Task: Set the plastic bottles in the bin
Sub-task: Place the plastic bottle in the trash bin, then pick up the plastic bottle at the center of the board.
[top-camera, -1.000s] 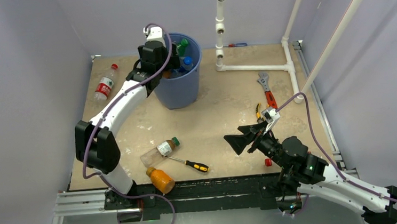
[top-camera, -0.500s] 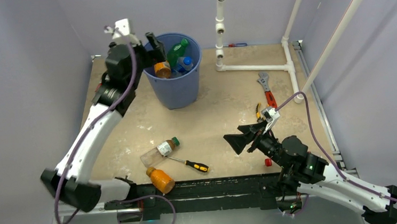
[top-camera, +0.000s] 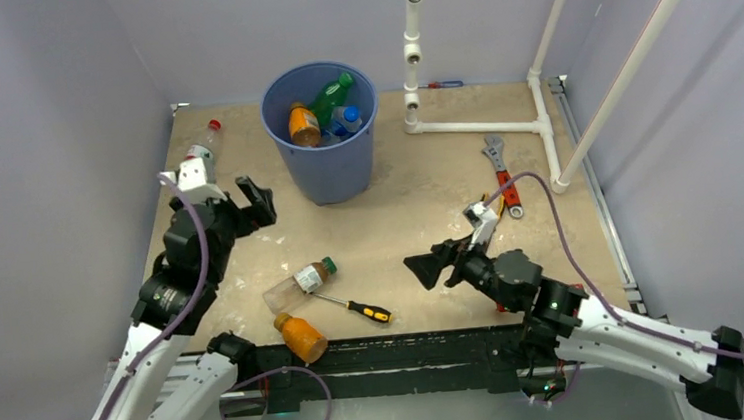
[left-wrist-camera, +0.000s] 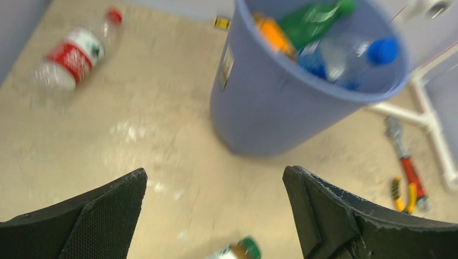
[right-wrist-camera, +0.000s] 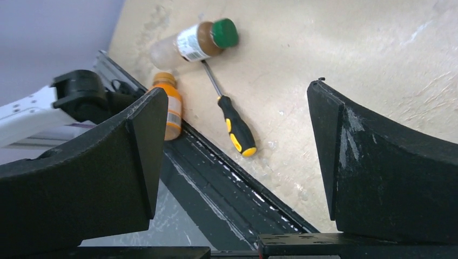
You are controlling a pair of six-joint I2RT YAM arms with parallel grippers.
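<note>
Judging from the overhead view, the likeliest trouble is a round bottle rolling away under a finger. The green-capped bottle [top-camera: 300, 281] lies on its side near the near edge of the worktop [top-camera: 417, 196] with the tip of the screwdriver [top-camera: 356, 309] touching it, so a careless close could drag the tool along. The orange bottle [top-camera: 301, 337] rests right at the near edge, where a nudge might push it off. The red-labelled bottle [top-camera: 206, 143] lies by the far-left corner, only partly in sight. The bin [top-camera: 330, 173] stands upright toward the far edge, and the bottles inside it [top-camera: 303, 125] are orange, green and blue-capped. The left gripper [top-camera: 255, 201] hangs between the bin and the left edge, jaws wide and empty. The right gripper [top-camera: 430, 264] hovers right of the middle, likewise spread with nothing in it. The left wrist view is blurred; it shows the bin as round, blue and tapering downward, probably light enough for a clipped wall to tip it. The right wrist view frames both near-edge bottles beyond the open fingers. One is clear with a white label, the other orange-filled, and both look smooth and apt to slip.
</note>
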